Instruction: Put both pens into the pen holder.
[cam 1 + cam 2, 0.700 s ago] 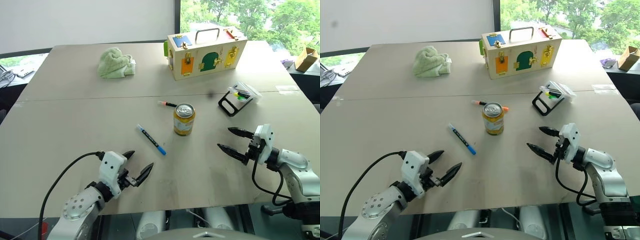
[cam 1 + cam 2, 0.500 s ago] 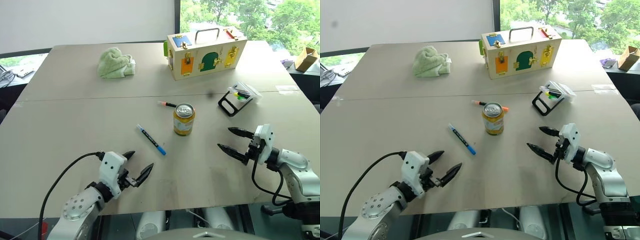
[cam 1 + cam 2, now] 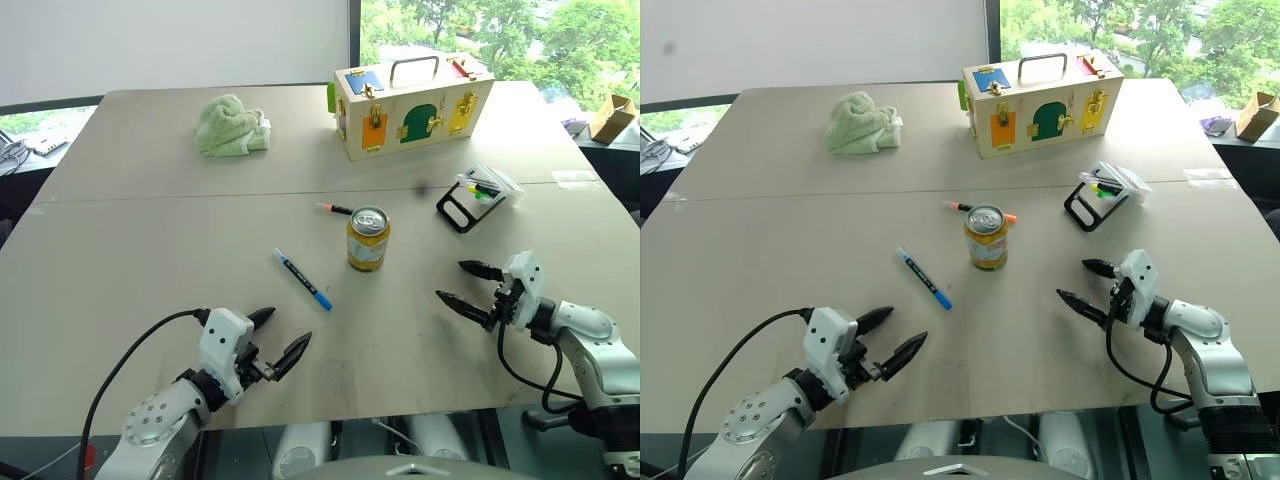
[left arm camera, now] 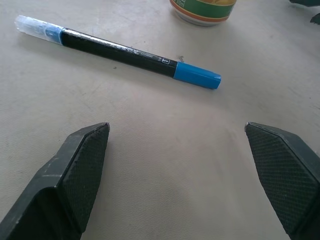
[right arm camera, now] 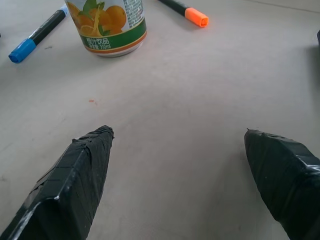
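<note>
Both tools stand spread wide with nothing between their fingers. Left tool (image 3: 275,340) hovers over the near edge of the tabletop (image 3: 150,240), its black wedge-shaped fingers (image 4: 82,165) cross-hatched on the inner pads and pointed toward the blue pen (image 3: 302,279), which lies just beyond them. Right tool (image 3: 470,288) hovers near the right side, its tapered fingers (image 5: 85,170) wrapped in black tape, aimed toward the can (image 3: 368,239); it touches nothing.

Two pens lie flat on the tabletop. The blue pen is a thin dark barrel with a blue cap at one end and a clear-and-blue tip at the other, lying slantwise left of the can. The orange pen (image 3: 980,211) is a slim black barrel with orange ends, lying just behind the can.

One holder (image 3: 470,198) sits well right of the can and past the right tool: a small black frame with clear walls, coloured pens showing inside.

One can, a smooth metal cylinder with an orange-fruit label, stands upright mid-table. One crumpled green cloth (image 3: 231,126) lies far left. One cream wooden box (image 3: 412,104) with coloured doors, brass latches and a metal handle stands at the far side. The tabletop is a matte grey-beige sheet with one seam across it
</note>
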`<state>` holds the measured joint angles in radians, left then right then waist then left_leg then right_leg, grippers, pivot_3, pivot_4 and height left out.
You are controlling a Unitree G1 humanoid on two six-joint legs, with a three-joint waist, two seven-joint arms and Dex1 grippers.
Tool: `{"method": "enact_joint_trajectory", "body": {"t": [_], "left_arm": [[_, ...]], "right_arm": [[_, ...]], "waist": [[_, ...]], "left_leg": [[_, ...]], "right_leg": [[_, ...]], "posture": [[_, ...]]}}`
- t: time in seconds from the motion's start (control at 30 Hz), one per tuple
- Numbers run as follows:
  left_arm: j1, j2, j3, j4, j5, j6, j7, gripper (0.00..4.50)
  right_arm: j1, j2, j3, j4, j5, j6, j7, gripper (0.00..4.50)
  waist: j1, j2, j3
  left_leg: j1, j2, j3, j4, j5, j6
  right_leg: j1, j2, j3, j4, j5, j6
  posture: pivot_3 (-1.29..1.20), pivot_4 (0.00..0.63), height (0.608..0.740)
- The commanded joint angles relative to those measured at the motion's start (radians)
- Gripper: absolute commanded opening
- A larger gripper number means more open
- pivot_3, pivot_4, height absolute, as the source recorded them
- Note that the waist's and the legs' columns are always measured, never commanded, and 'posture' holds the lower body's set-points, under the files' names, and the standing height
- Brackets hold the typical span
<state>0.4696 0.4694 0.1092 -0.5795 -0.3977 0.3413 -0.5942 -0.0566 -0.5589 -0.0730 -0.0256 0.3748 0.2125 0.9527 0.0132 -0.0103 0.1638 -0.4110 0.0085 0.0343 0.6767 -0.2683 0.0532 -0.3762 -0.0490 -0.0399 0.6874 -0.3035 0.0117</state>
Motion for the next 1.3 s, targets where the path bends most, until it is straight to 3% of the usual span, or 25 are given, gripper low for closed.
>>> {"method": "enact_joint_trajectory", "body": {"t": [0.03,0.4,0.7,0.87,1.07,1.3], "left_arm": [[-0.007,-0.007,0.006,-0.037,-0.014,-0.01,0.008,4.48],[-0.022,0.005,0.01,-0.036,-0.019,-0.043,-0.023,4.48],[-0.193,0.099,0.067,-0.052,-0.152,0.043,-0.089,4.48],[-0.255,0.088,0.046,-0.026,-0.152,0.054,-0.069,4.48],[-0.34,0.097,-0.027,0.037,-0.079,0.055,-0.072,4.48],[-0.618,0.01,-0.232,0.268,0.052,0.031,-0.082,4.48]], "right_arm": [[-0.019,-0.016,-0.001,-0.042,0.009,0.02,-0.001,4.5],[-0.062,0.01,0.037,-0.097,0.03,0.045,-0.006,4.5],[-0.13,0.043,0.06,-0.149,0.083,0.082,0.011,4.5],[-0.151,0.042,0.06,-0.163,0.073,0.073,-0.007,4.5],[-0.138,0.029,0.073,-0.186,0.069,0.07,0.009,4.5],[-0.09,-0.031,-0.001,-0.264,0.163,0.152,0.027,4.5]], "waist": [[0.0,0.0,0.0],[0.0,0.0,0.0],[-0.002,0.0,0.0],[-0.001,0.0,0.0],[0.002,0.0,0.0],[0.005,0.0,0.0]], "left_leg": [[0.0,0.0,0.0,0.0,0.0,0.0],[0.0,0.0,0.0,0.0,0.0,0.0],[-0.001,0.0,0.0,0.0,0.0,0.0],[-0.001,0.0,0.0,0.0,0.0,-0.001],[-0.001,0.0,0.0,0.0,0.0,-0.001],[-0.001,-0.001,0.0,0.001,0.001,-0.001]], "right_leg": [[0.0,0.0,0.0,0.0,0.0,0.0],[0.0,0.0,0.0,0.0,0.0,0.0],[0.0,0.0,0.0,-0.001,0.0,0.0],[0.0,0.001,0.0,-0.001,0.0,0.0],[0.0,0.001,-0.001,-0.001,0.0,0.0],[0.0,0.001,-0.001,0.0,0.0,0.001]], "posture": [[0.0,0.15,0.74],[0.0,0.15,0.74],[0.0,0.15,0.74],[0.0,0.15,0.74],[0.0,0.15,0.74],[0.0,0.15,0.74]]}}
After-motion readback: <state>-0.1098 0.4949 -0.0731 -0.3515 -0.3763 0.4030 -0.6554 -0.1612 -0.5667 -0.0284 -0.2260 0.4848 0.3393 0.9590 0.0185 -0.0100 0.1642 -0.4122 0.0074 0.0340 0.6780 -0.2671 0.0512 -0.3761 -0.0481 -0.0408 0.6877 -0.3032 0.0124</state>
